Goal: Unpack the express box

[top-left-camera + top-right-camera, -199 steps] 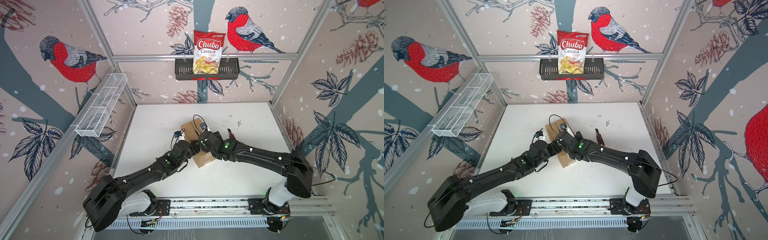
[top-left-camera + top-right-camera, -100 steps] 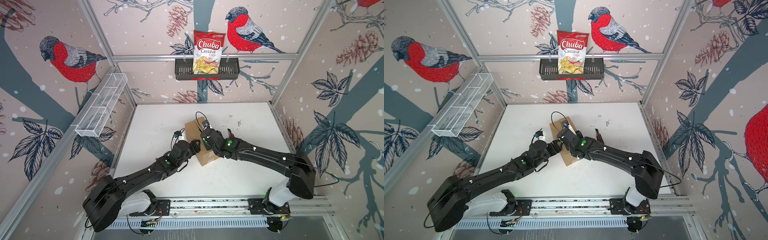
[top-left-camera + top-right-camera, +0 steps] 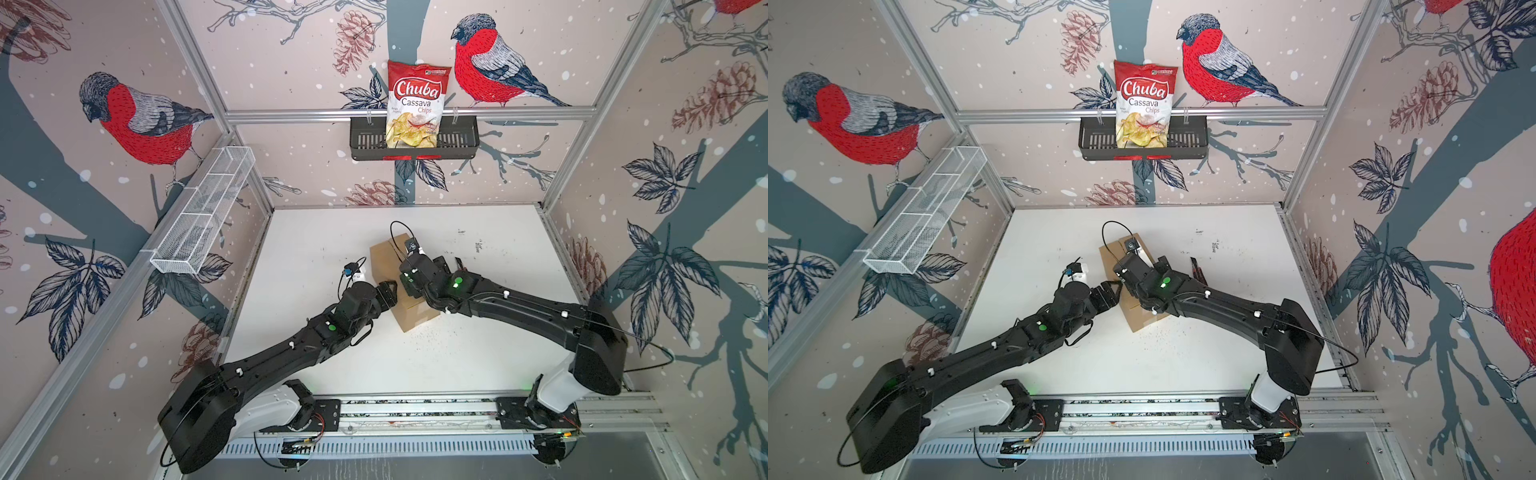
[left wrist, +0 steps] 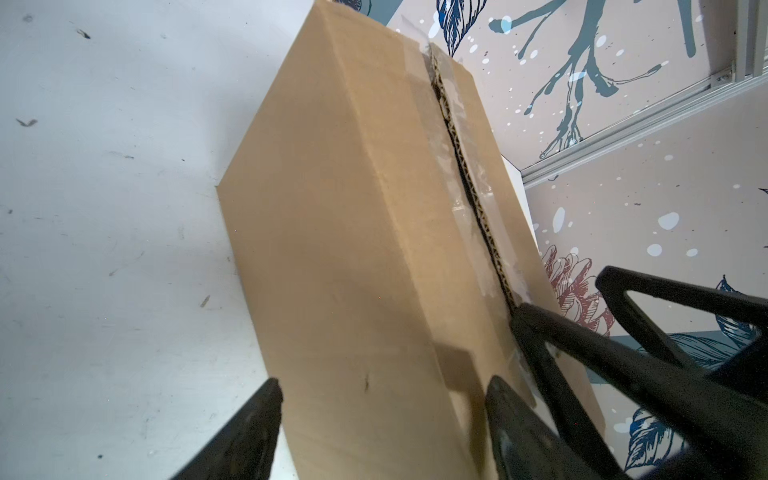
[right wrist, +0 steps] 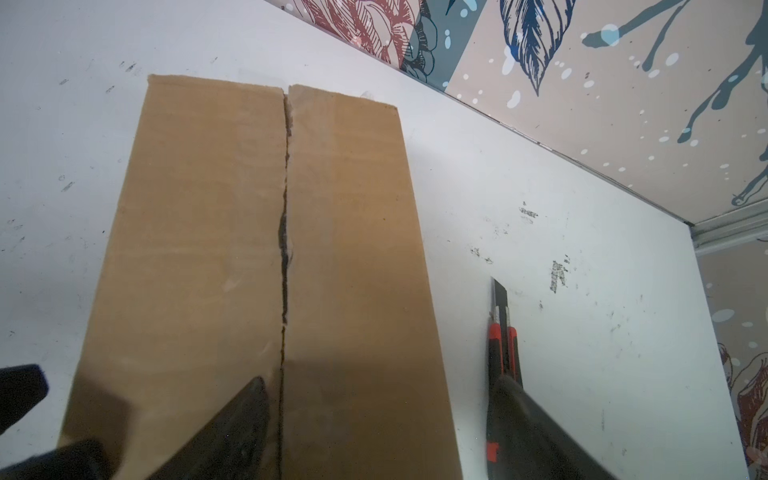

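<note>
The express box (image 3: 384, 259) is lying mid-way across the table (image 3: 316, 249), its taped seam (image 5: 284, 232) gaping. It is looking light and stiff, likely to slide, so a flap edge at the seam is offering the best hold. The left fingers (image 4: 249, 436) are standing apart, empty, astride its top edge. The right fingers (image 5: 232, 424), also apart, are resting one tip at the seam.

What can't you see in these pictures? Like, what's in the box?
- Inside the express box: flaps closed; the right wrist view shows only a dark slit along the seam.
- Box's middle: covered by the right arm in both top views.
- Utility knife, back end: mostly hidden behind a finger of the right gripper in the right wrist view.
- Chips bag, small print: too small in both top views.
</note>
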Tool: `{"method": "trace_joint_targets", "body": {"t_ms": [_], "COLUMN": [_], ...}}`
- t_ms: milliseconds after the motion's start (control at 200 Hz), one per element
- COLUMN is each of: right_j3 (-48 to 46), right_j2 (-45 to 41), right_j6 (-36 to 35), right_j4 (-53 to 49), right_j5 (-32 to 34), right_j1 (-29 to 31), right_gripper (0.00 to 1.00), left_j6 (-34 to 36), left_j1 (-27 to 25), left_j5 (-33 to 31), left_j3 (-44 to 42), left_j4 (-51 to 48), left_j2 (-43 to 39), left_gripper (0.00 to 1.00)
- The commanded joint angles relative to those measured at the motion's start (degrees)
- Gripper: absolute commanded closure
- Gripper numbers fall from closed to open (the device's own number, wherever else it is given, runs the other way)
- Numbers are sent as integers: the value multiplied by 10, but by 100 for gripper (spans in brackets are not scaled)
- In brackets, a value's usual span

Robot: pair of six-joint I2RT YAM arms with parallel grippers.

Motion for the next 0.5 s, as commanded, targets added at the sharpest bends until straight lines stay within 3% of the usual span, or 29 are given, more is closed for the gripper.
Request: {"method": "trace_joint_targets", "body": {"t_ms": [0,255,495], "right_j3": [9,12,9], "right_j2": [14,39,52], "right_j6": [-3,-9,-9], "right_j4": [-5,3,-1], "right_j5": [-5,-11,51], "right_j1": [-2,-15,-15], "right_gripper": [15,15,18], "left_j6": [12,11,12], "left_j1": [1,1,1], "left_j5": [-15,-22,-20], "left_j3": [-6,-20,-20], "left_j4": [-15,-18,-13], "left_j2": [-14,-33,-30], "left_gripper": [23,22,22]}}
